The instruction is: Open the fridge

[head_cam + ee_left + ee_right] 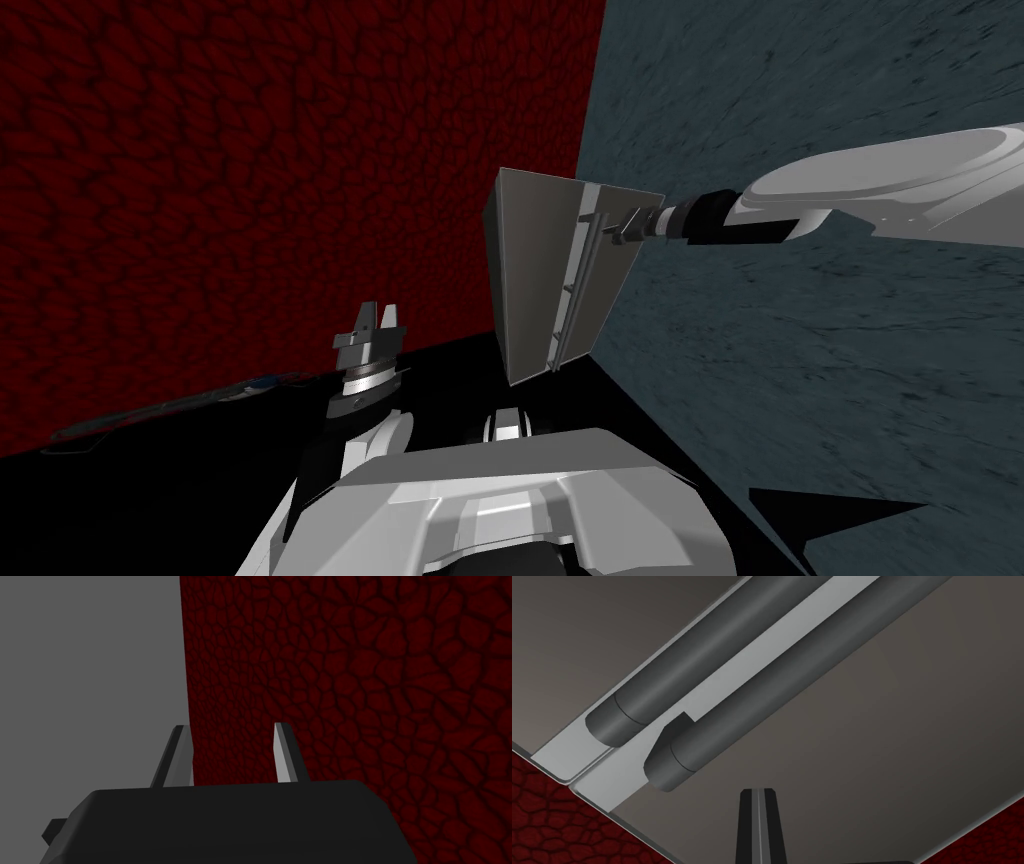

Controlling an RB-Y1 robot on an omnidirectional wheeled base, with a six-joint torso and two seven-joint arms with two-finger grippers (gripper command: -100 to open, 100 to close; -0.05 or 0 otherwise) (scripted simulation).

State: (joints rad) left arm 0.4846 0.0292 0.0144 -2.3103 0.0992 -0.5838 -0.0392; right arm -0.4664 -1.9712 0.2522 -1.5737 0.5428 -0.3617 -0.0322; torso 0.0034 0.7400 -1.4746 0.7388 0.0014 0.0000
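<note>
- The left end effector (379, 308) hangs just above my chest, pointing up at the red wall (250, 150). Its fingers stand moderately apart with nothing between them. It is well away from the work and I judge it can remain idle.
- The right end effector (757, 796) is stretched out to the upper front of the fridge (530, 280). Its two blades are pressed together and hold nothing. They aim at the flat grey door face just beside the nearer bar handle (772, 691), not at the bar itself.
- The step in hand looks like taking hold of a handle, and no grasp is made yet.
- To do it well, spread the blades first, then shift sideways until the bar lies between them. Close across the round bar a little way in from its capped end, so the grip cannot slide off.
- A second bar handle (712, 656) runs parallel, just past a pale strip (762, 658) where two doors seem to meet. Take one bar only; blades that span both would likely jam.
- Once gripped, pull in an arc about that door's outer edge, probably where the hinge is, letting the wrist turn with the door.
- The fridge is a plain grey box on the black floor (200, 470), backed toward the red wall, with the grey-blue wall (800, 100) off to its right.
- No brand, label or writing can be read on anything.
</note>
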